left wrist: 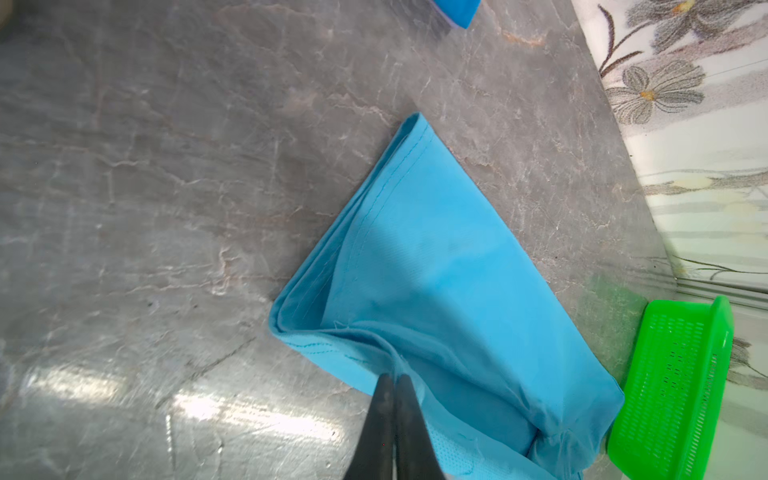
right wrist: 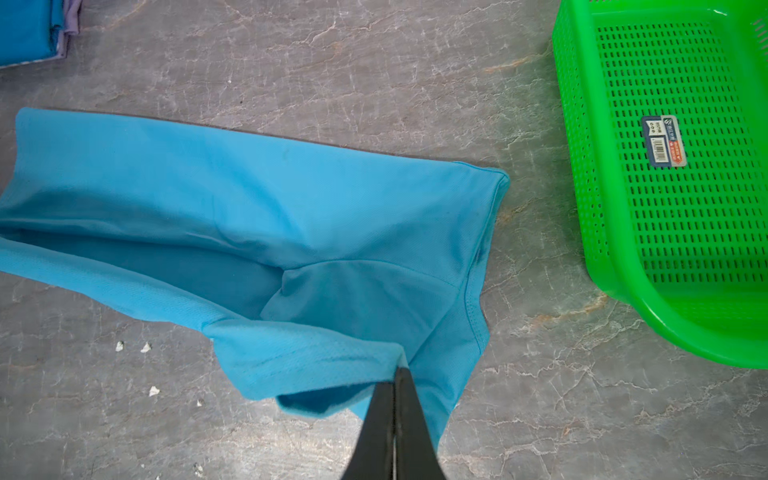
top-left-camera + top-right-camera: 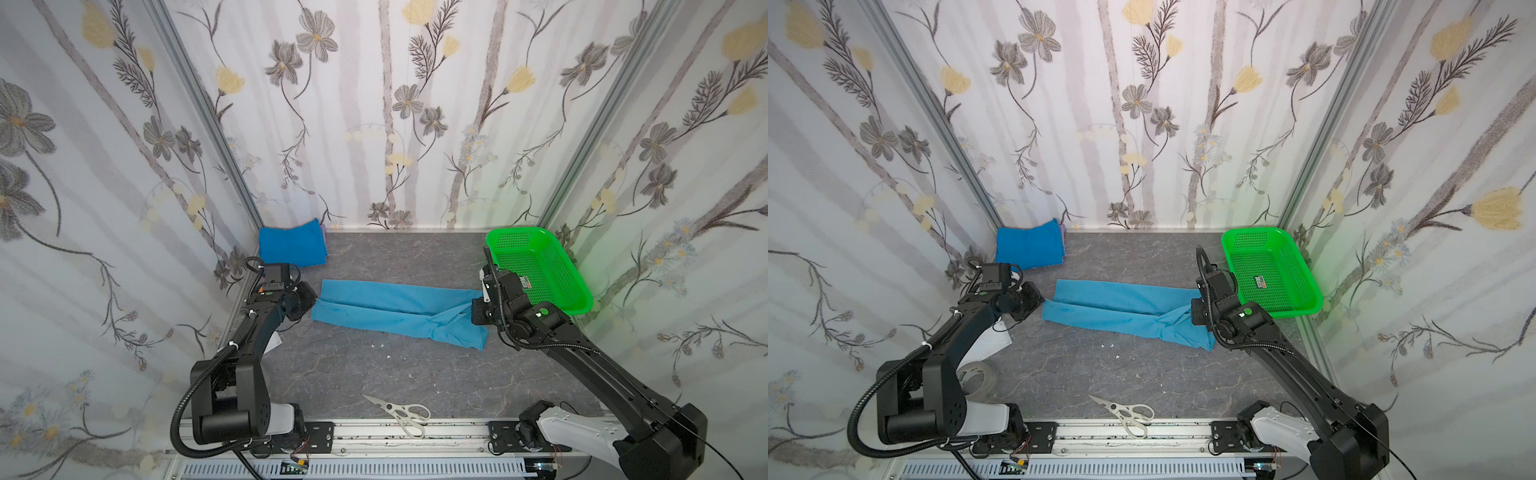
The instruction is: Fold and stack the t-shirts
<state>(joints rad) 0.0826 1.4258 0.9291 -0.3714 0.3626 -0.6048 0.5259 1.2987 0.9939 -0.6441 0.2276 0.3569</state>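
Note:
A light sky-blue t-shirt [image 3: 390, 305] lies folded into a long strip across the middle of the grey table. My left gripper [image 1: 394, 376] is shut on a bunched fold at the strip's left end [image 3: 322, 301]. My right gripper [image 2: 398, 368] is shut on a raised fold of cloth at the strip's right end [image 3: 465, 316], where the sleeve and hem are twisted. A darker blue t-shirt [image 3: 291, 245] sits folded in the back left corner, apart from both grippers. A corner of the darker blue t-shirt [image 2: 29, 29] shows in the right wrist view.
A green perforated basket [image 3: 579, 308] stands at the back right, close behind my right wrist. White-handled scissors [image 3: 401, 411] lie at the table's front edge. A tape roll [image 3: 978, 376] sits by the left arm's base. Small white scraps [image 3: 380, 345] dot the table.

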